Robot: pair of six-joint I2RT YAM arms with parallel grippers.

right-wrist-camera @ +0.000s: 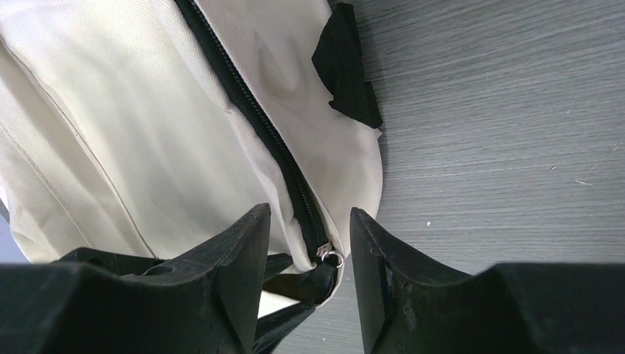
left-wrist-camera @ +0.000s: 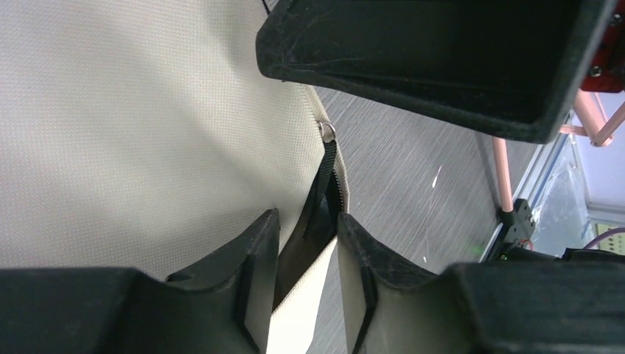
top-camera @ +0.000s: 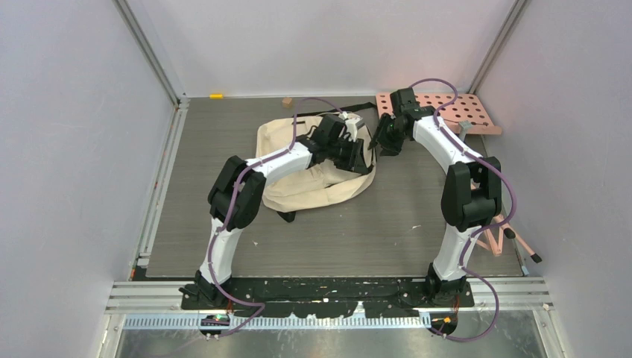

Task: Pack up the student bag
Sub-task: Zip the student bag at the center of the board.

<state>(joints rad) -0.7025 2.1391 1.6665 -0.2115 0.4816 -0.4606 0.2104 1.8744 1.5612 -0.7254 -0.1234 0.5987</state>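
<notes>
**Two arms meet at a backpack's zipper**

The student bag, a cream fabric backpack, lies slumped on the far half of the bench. It sits about midway between the left and right edges and nearer the far edge than the near one. A black zipper runs down its side to a small metal ring at the bag's lower corner. A black strap patch is sewn in further up the same edge.

The left arm reaches across the bag from the near left. The left jaws stand narrow, their fingers flanking a strip of cream fabric and a black tab hanging from the ring. Whether they actually pinch either one cannot be told.

The right arm comes in from the right. The right jaws stand apart on either side of the zipper's end. Bare bench shows between the ring and one finger, and nothing is gripped.

A pink perforated board rests at the bench's far right corner. A small wooden block and a yellow piece lie along the far edge. A pink-legged frame stands at the right edge, partly overhanging it.
</notes>
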